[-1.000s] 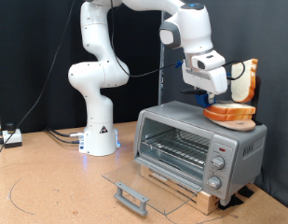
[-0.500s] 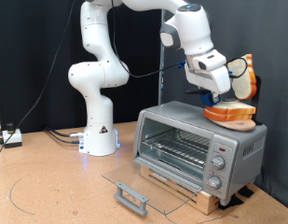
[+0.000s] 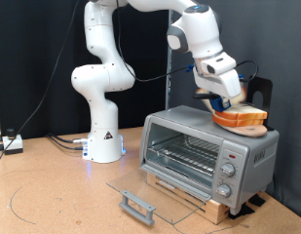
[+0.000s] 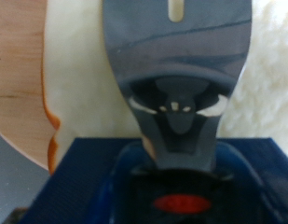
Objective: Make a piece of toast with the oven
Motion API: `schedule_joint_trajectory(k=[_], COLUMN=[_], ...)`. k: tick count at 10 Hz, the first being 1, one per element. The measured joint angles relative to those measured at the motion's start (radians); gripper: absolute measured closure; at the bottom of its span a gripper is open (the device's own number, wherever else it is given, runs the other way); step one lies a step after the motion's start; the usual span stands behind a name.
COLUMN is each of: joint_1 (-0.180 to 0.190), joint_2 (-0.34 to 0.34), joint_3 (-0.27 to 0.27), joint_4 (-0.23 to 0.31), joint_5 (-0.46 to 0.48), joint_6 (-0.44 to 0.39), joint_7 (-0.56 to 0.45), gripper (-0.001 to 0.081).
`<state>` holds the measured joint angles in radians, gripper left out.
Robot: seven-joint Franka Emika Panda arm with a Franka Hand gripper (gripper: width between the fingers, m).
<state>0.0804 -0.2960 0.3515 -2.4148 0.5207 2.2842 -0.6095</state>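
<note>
Exterior and wrist views of the arm at the oven [image 3: 206, 156]. The oven stands on a low wooden base on the bench [image 3: 53, 195], its glass door [image 3: 140, 190] dropped fully open and lying flat, the wire rack [image 3: 181, 154] bare. On the oven's roof, towards the exterior view's right, lies a stack of bread slices [image 3: 240, 118] with orange-brown crusts. The hand [image 3: 224, 99] is lowered onto the upper edge of this stack; its fingertips are hidden against the bread in the exterior view, and in the wrist view a dark spatula blade held by the hand fills the centre, pressed over a pale cream bread face [image 4: 78, 65] with a strip of orange crust [image 4: 52, 131] at one side. The hand is closed on the spatula, not on a slice; how wide it stands cannot be told from either view. The piece of toast to be used is judged to be the uppermost slice under the hand. Handling, as a judgement: a slice is light, flat and fairly stiff at the crust but soft and compressible in the crumb, so it may dent or tear under a hard pinch. The firmer hold is across the thickness at a crust edge, one finger above and one below, taking care not to drag the neighbouring slices off the roof.
</note>
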Motion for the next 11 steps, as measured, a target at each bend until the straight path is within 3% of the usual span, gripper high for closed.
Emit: schedule_joint_trajectory(k=[6, 9, 11], joint_1=[-0.01, -0.012, -0.028], joint_2=[0.01, -0.014, -0.053], joint_3=[-0.013, -0.087, -0.133], joint_4=[0.002, -0.005, -0.024], joint_5=[0.01, 0.096, 0.071], joint_6=[0.0, -0.021, -0.057], joint_7=[-0.022, -0.169, -0.22], gripper=[0.0415, 0.0415, 0.0415])
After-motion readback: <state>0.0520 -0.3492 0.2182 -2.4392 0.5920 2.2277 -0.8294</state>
